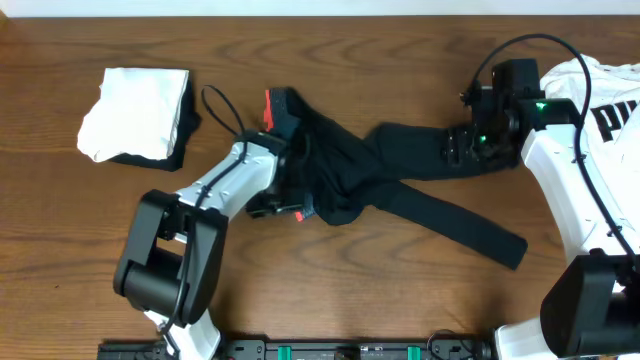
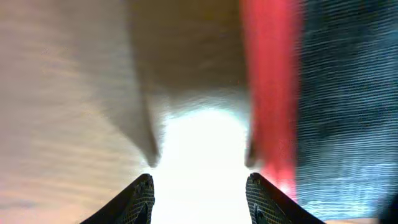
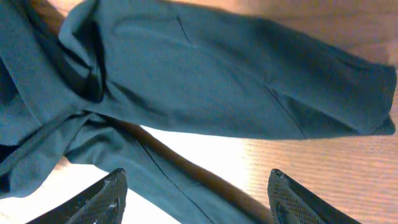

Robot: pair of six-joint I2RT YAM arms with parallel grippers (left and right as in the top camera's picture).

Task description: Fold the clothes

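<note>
The black leggings (image 1: 400,170) lie crumpled mid-table, with two legs spreading right and down-right. Their red-orange waistband (image 1: 270,105) shows at the upper left of the heap. My left gripper (image 1: 280,200) is low at the heap's left edge. In the left wrist view it (image 2: 200,182) is open over bare, glaring table, and the waistband (image 2: 270,93) lies just right of its right finger. My right gripper (image 1: 455,150) hovers over the upper leg. It (image 3: 197,177) is open, with a leggings leg (image 3: 205,81) lying flat beneath and nothing gripped.
A white folded cloth (image 1: 135,110) rests on a dark folded garment at the far left. A white T-shirt with black lettering (image 1: 600,95) lies at the right edge, partly under my right arm. Wooden table (image 1: 400,300) surrounds the leggings.
</note>
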